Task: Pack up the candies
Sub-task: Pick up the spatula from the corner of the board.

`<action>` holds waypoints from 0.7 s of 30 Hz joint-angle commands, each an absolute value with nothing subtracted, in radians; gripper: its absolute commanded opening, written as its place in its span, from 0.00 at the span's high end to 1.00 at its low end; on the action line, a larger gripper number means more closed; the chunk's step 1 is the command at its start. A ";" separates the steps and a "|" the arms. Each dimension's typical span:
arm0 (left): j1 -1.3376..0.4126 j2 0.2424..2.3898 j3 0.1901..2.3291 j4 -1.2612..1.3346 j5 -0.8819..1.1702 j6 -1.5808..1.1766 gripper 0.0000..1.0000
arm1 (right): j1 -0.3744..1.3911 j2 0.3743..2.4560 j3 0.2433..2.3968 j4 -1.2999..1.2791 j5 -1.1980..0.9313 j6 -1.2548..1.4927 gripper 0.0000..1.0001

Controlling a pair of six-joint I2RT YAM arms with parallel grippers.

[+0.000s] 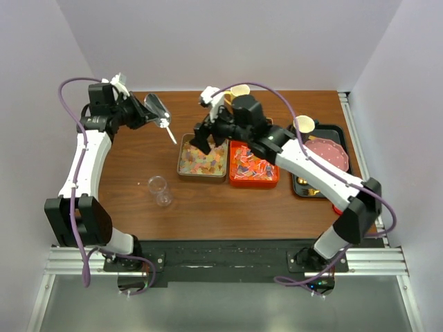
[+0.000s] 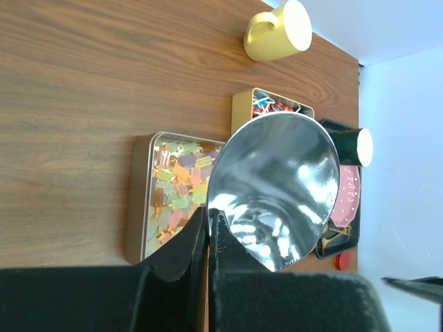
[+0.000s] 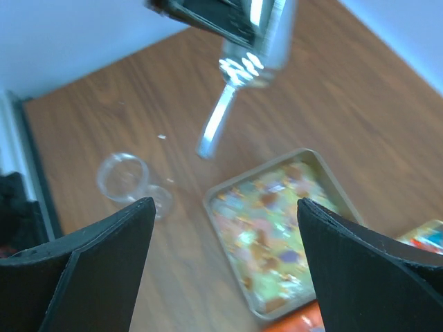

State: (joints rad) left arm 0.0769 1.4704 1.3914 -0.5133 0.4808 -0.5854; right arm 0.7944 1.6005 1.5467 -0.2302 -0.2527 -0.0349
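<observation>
Pastel candies (image 1: 202, 160) fill a metal tin (image 1: 183, 153) at mid-table. Red-blue-white wrapped candies (image 1: 252, 166) fill a red tray beside it on the right. My left gripper (image 1: 147, 111) is shut on the rim of a shiny metal scoop (image 1: 159, 111) and holds it in the air left of the tin, handle pointing toward the tin. In the left wrist view the scoop's bowl (image 2: 277, 187) hides part of both heaps. My right gripper (image 1: 208, 144) is open and empty well above the pastel candies (image 3: 277, 228). A clear jar (image 1: 160, 190) lies on the table.
A black tray (image 1: 299, 187) at the right holds a pink dotted plate (image 1: 327, 153) and a dark cup (image 1: 303, 124). A yellow mug (image 1: 240, 91) stands at the back. A small red lid (image 2: 341, 261) lies by the black tray.
</observation>
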 commanded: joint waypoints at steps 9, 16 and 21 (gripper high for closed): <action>0.071 1.396 1.310 -0.443 0.581 -0.672 1.00 | 0.839 1.834 1.787 -0.149 -0.290 0.152 0.14; 0.071 1.385 1.289 -0.446 0.603 -0.678 1.00 | 0.841 1.914 1.830 -0.146 -0.275 0.186 0.21; 0.071 1.385 1.281 -0.445 0.606 -0.683 1.00 | 0.841 1.934 1.832 -0.147 -0.270 0.210 0.36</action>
State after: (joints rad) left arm 0.0757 1.4147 1.2877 -0.4786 0.5655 -0.6624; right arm 0.8413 1.9442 1.7874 -0.1787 -0.2718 0.1715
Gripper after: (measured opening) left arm 0.030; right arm 0.704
